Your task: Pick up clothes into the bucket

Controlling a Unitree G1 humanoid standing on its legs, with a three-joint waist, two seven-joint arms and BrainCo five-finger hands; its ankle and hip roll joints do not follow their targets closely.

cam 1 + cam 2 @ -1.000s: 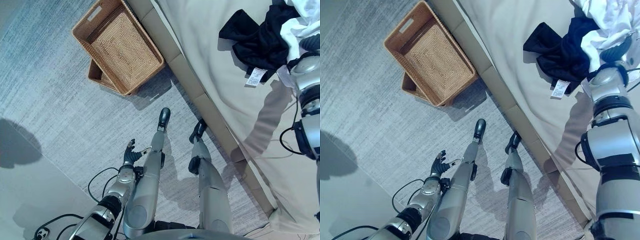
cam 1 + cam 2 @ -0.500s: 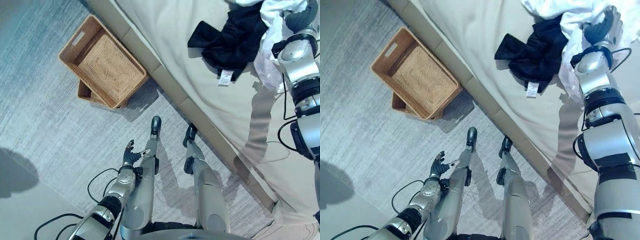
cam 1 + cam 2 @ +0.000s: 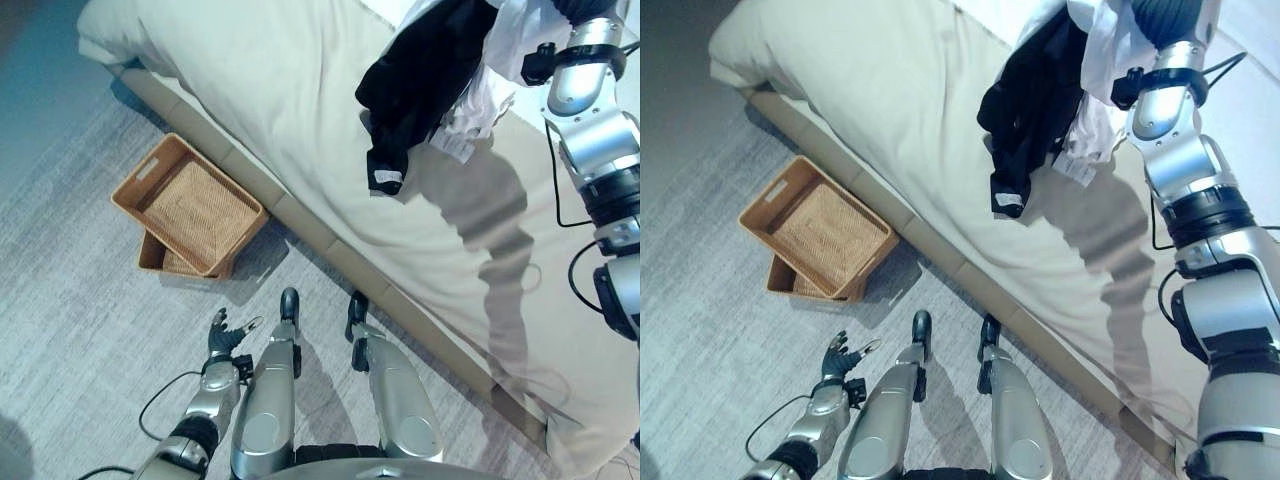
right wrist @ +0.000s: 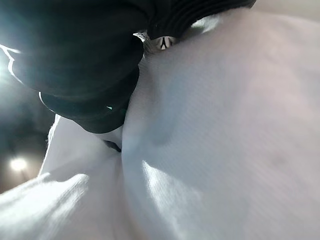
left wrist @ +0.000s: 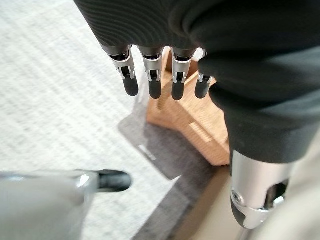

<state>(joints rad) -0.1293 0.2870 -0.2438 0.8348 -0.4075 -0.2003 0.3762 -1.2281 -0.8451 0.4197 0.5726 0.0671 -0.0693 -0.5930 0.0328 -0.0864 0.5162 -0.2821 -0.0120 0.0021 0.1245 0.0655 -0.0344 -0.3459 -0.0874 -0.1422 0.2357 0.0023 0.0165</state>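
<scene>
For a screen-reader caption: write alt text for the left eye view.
The robot's raised right arm lifts a black garment and white clothes off a cream-covered bed; its hand is buried in the cloth. On the grey carpet beside the bed sit two stacked woven wicker baskets, with the open left hand hanging low nearby.

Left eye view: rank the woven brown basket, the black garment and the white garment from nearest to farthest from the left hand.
From the left hand, low by the floor:
1. Woven brown basket, on the floor beside the bed.
2. Black garment, hanging over the bed.
3. White garment, just beyond the black one.
</scene>
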